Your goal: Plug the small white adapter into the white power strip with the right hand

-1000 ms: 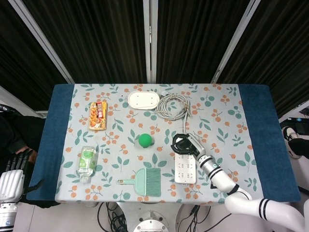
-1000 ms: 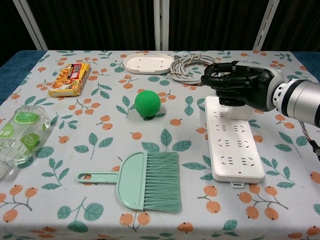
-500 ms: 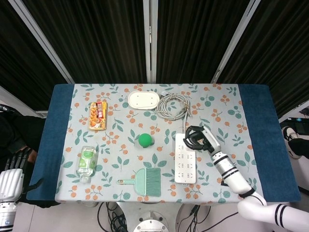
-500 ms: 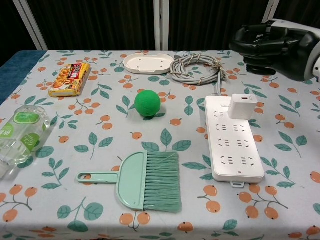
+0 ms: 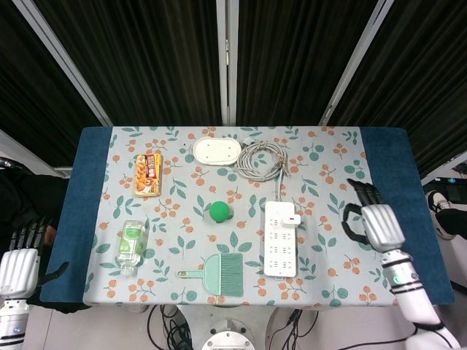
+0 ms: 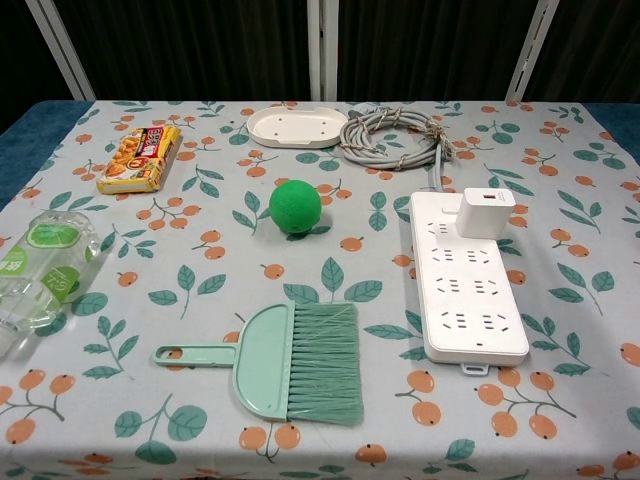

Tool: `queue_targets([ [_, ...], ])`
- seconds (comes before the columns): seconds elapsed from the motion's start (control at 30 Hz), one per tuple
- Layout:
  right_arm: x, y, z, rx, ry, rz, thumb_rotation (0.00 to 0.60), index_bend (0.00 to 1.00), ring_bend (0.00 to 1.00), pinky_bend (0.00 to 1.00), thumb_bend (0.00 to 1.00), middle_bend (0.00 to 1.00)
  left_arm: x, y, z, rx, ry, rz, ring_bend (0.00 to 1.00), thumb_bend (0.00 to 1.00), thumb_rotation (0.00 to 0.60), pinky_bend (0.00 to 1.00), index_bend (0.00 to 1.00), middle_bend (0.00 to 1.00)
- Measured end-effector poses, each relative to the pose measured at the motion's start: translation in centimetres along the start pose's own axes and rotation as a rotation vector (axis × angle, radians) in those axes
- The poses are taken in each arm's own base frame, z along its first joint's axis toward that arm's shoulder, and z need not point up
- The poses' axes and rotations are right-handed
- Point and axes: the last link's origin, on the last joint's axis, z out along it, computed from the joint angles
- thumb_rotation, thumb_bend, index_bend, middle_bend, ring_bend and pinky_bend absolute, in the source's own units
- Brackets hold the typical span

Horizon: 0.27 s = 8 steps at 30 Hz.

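Note:
The white power strip [image 5: 280, 248] [image 6: 466, 290] lies on the right part of the table. The small white adapter [image 5: 290, 217] [image 6: 484, 213] stands plugged into its far end. My right hand [image 5: 372, 222] hangs off to the right over the blue cloth, well apart from the strip, holding nothing with its fingers spread. It is out of the chest view. My left hand [image 5: 20, 266] sits low at the left edge beside the table, empty with fingers apart.
A coiled grey cable [image 5: 260, 158] runs from the strip's far end. A white tray [image 5: 217, 151], snack packet [image 5: 147, 175], green ball [image 5: 220, 211], plastic bottle [image 5: 132, 244] and green dustpan brush [image 5: 219, 273] lie on the patterned cloth.
My right hand let go of the adapter, lifted off the strip and drew back to the right, leaving the chest view. The adapter stays plugged in. The left hand barely moved.

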Motion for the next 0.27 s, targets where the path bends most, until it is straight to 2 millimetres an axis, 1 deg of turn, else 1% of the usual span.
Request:
queue_targets([
  [0.07,0.4,1.1,-2.0,-0.047,0.016,-0.073,0.6,0.0,0.0,0.0,0.22,0.0,0.0,0.3,0.1,-0.004,0.003,0.002,0.0,0.14,0.6,0.0,0.04,0.0],
  [0.1,0.5,1.4,-2.7,-0.06,0.018,-0.089,0.6,0.0,0.0,0.0,0.22,0.0,0.0,0.4,0.2,-0.006,0.004,0.002,0.0,0.14,0.6,0.0,0.04,0.0],
  [0.27,0.8,2.6,-6.4,-0.102,0.044,-0.081,0.6,0.0,0.0,0.0,0.23,0.0,0.3,0.7,0.4,-0.011,0.012,0.007,0.0,0.14,0.6,0.0,0.04,0.0],
])
